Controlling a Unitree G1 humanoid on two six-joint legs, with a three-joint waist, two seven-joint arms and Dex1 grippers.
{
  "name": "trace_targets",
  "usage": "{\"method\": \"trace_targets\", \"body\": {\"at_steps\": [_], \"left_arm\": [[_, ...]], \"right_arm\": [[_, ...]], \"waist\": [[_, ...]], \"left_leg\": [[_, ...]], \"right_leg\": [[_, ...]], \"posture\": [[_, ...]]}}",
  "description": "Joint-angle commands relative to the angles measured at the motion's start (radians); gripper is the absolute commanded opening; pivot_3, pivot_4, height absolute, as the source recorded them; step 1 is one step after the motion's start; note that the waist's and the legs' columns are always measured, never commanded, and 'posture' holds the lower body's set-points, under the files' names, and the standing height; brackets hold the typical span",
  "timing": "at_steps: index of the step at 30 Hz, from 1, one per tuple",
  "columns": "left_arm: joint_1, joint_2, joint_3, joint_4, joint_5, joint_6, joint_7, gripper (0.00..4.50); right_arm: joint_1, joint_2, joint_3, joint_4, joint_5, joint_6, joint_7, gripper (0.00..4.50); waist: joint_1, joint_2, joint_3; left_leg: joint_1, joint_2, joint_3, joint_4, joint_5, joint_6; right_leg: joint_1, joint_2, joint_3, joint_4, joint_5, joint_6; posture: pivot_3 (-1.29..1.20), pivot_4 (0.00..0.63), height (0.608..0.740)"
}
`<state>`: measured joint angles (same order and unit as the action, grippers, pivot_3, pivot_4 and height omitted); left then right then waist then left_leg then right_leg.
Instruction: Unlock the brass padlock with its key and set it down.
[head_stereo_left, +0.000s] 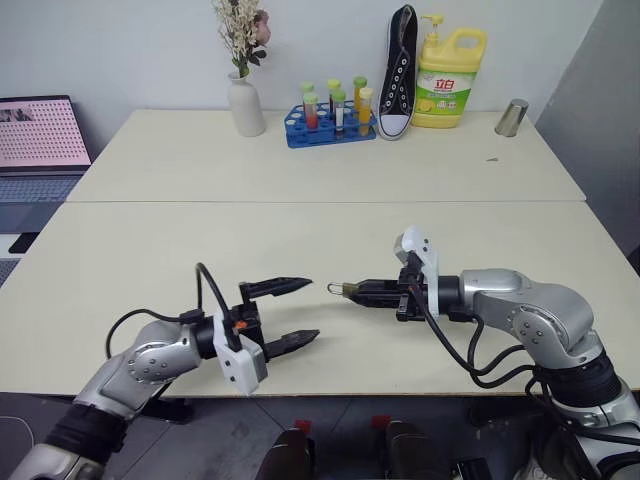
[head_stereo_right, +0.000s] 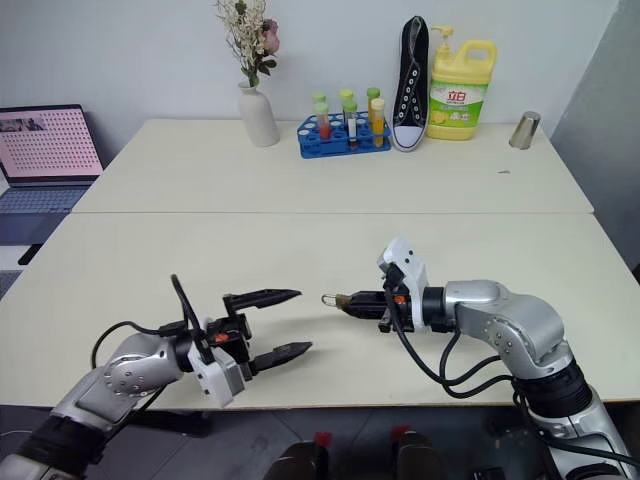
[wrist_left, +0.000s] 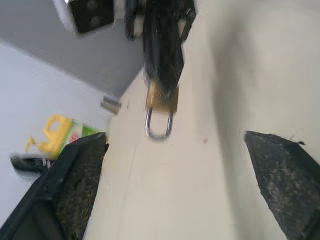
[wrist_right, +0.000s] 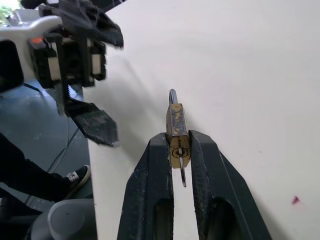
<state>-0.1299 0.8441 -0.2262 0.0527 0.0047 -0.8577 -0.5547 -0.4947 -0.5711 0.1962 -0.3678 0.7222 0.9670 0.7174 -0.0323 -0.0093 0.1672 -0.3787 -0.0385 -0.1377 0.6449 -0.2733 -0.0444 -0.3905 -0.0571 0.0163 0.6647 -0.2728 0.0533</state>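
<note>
The brass padlock (wrist_right: 177, 131) is pinched by its body between the black fingers of my right gripper (head_stereo_left: 356, 291), which is shut on it. Its silvery shackle (head_stereo_left: 333, 288) points left toward my other hand and hangs a little above the cream table (head_stereo_left: 300, 240). A thin silvery key (wrist_right: 182, 176) sticks out of the keyhole in the padlock's base, between the right fingers. My left gripper (head_stereo_left: 313, 309) stands open, a short gap to the left of the shackle, touching nothing. In the left wrist view the padlock (wrist_left: 162, 99) hangs from the right fingers beyond my own wide-spread fingers (wrist_left: 75, 190).
Along the table's far edge stand a white vase with flowers (head_stereo_left: 245, 105), a blue rack of test tubes (head_stereo_left: 330, 125), a black sneaker (head_stereo_left: 400, 75), a yellow detergent bottle (head_stereo_left: 450, 80) and a metal cup (head_stereo_left: 512, 117). A laptop (head_stereo_left: 40, 135) sits far left. Both grippers hover near the front edge.
</note>
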Motion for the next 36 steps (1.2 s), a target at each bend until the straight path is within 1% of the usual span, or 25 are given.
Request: {"method": "trace_targets", "body": {"at_steps": [1, 2, 3, 4, 6, 9, 11, 12, 13, 14, 19, 25, 27, 31, 36], "left_arm": [[-0.006, -0.01, 0.014, -0.069, -0.197, 0.233, -0.076, 3.94], [-0.013, -0.025, 0.008, -0.098, -0.277, 0.346, -0.099, 3.64], [-0.024, -0.037, -0.007, -0.15, -0.406, 0.545, -0.121, 3.33], [-0.032, -0.045, -0.013, -0.186, -0.492, 0.687, -0.138, 3.02], [-0.057, -0.073, -0.001, -0.221, -0.593, 0.852, -0.17, 2.29], [-0.085, -0.117, 0.031, -0.239, -0.66, 0.991, -0.191, 1.38], [-0.106, -0.147, 0.038, -0.243, -0.679, 1.064, -0.2, 0.75], [-0.113, -0.161, 0.041, -0.245, -0.675, 1.087, -0.199, 0.33], [-0.116, -0.171, 0.044, -0.246, -0.667, 1.101, -0.198, 0.11], [-0.116, -0.177, 0.048, -0.252, -0.669, 1.118, -0.208, 0.0], [-0.105, -0.203, 0.08, -0.287, -0.689, 1.195, -0.236, 0.0], [-0.101, -0.239, 0.115, -0.312, -0.69, 1.248, -0.248, 0.0], [-0.097, -0.245, 0.117, -0.323, -0.668, 1.243, -0.256, 0.0], [-0.08, -0.251, 0.128, -0.35, -0.67, 1.265, -0.261, 0.0], [-0.055, -0.235, 0.143, -0.401, -0.682, 1.311, -0.282, 0.0]], "right_arm": [[-0.003, -0.01, -0.029, -0.026, -0.012, -0.043, 0.031, 0.13], [-0.003, -0.012, -0.03, -0.032, -0.012, -0.048, 0.037, 0.13], [-0.003, -0.009, -0.032, -0.043, -0.008, -0.055, 0.043, 0.13], [-0.006, -0.005, -0.033, -0.049, -0.006, -0.059, 0.047, 0.13], [-0.014, 0.003, -0.031, -0.049, -0.001, -0.058, 0.05, 0.13], [-0.02, 0.008, -0.024, -0.051, -0.008, -0.061, 0.056, 0.13], [-0.021, 0.014, -0.023, -0.059, -0.007, -0.063, 0.057, 0.13], [-0.02, 0.016, -0.023, -0.062, -0.006, -0.062, 0.055, 0.13], [-0.02, 0.018, -0.024, -0.064, -0.005, -0.061, 0.053, 0.13], [-0.019, 0.019, -0.024, -0.067, -0.005, -0.061, 0.052, 0.13], [-0.016, 0.025, -0.029, -0.069, -0.003, -0.054, 0.047, 0.13], [-0.019, 0.025, -0.028, -0.066, -0.005, -0.053, 0.05, 0.13], [-0.018, 0.024, -0.025, -0.063, -0.007, -0.054, 0.052, 0.13], [-0.018, 0.022, -0.024, -0.06, -0.01, -0.055, 0.055, 0.13], [-0.017, 0.02, -0.022, -0.057, -0.015, -0.055, 0.056, 0.13]], "waist": [[0.0, 0.0, 0.0], [0.0, 0.0, 0.0], [0.0, 0.0, 0.0], [0.0, 0.0, 0.0], [-0.002, 0.0, 0.0], [-0.002, 0.0, 0.0], [-0.003, 0.0, 0.0], [-0.003, 0.0, 0.0], [-0.003, 0.0, 0.0], [-0.003, 0.0, 0.0], [0.0, 0.0, 0.0], [0.0, 0.0, 0.0], [0.001, 0.0, 0.0], [0.0, 0.0, 0.0], [0.001, 0.0, 0.0]], "left_leg": [[0.0, 0.0, 0.0, 0.0, 0.0, 0.0], [0.0, 0.0, 0.0, 0.0, 0.0, 0.0], [0.0, 0.0, 0.0, 0.0, 0.0, 0.0], [0.0, 0.0, 0.0, 0.0, 0.0, 0.0], [-0.001, 0.0, -0.001, 0.0, 0.0, 0.0], [0.0, 0.0, 0.0, 0.0, 0.0, 0.0], [0.0, 0.0, 0.0, 0.0, 0.0, 0.0], [0.0, 0.0, 0.0, 0.0, 0.0, 0.0], [0.0, 0.001, 0.0, 0.0, 0.0, 0.0], [0.0, 0.001, 0.0, 0.0, 0.0, 0.0], [0.0, 0.001, 0.0, 0.0, 0.0, 0.0], [0.0, 0.0, 0.0, 0.0, 0.0, 0.0], [0.0, 0.0, 0.0, 0.0, 0.0, 0.0], [0.0, 0.0, 0.0, 0.0, 0.0, 0.0], [0.0, 0.0, 0.0, 0.0, 0.0, 0.0]], "right_leg": [[0.0, 0.0, 0.0, 0.0, 0.0, 0.0], [0.0, 0.0, 0.0, 0.0, 0.0, 0.0], [0.0, 0.0, 0.0, 0.0, 0.0, 0.0], [0.0, 0.0, 0.0, 0.0, 0.0, 0.0], [0.0, 0.0, 0.0, 0.0, 0.0, 0.0], [0.0, 0.0, 0.0, 0.0, 0.0, 0.0], [0.0, 0.001, 0.0, 0.0, 0.0, 0.0], [0.0, 0.001, 0.0, 0.0, 0.0, 0.0], [0.0, 0.001, 0.0, 0.0, 0.0, 0.0], [0.0, 0.001, 0.0, 0.0, 0.0, 0.0], [0.0, 0.001, 0.0, 0.0, 0.0, 0.0], [0.0, 0.001, 0.0, 0.0, 0.0, 0.0], [0.0, 0.001, 0.001, 0.0, 0.0, 0.0], [0.0, 0.001, 0.001, 0.0, 0.0, 0.0], [0.0, 0.001, 0.001, -0.001, 0.0, 0.0]], "posture": [[0.0, 0.15, 0.74], [0.0, 0.15, 0.74], [0.0, 0.15, 0.74], [0.0, 0.15, 0.74], [0.0, 0.15, 0.74], [0.0, 0.15, 0.74], [0.0, 0.15, 0.74], [0.0, 0.15, 0.74], [0.0, 0.15, 0.74], [0.0, 0.15, 0.74], [0.0, 0.15, 0.74], [0.0, 0.15, 0.74], [0.0, 0.15, 0.74], [0.0, 0.15, 0.74], [0.0, 0.15, 0.74]]}}
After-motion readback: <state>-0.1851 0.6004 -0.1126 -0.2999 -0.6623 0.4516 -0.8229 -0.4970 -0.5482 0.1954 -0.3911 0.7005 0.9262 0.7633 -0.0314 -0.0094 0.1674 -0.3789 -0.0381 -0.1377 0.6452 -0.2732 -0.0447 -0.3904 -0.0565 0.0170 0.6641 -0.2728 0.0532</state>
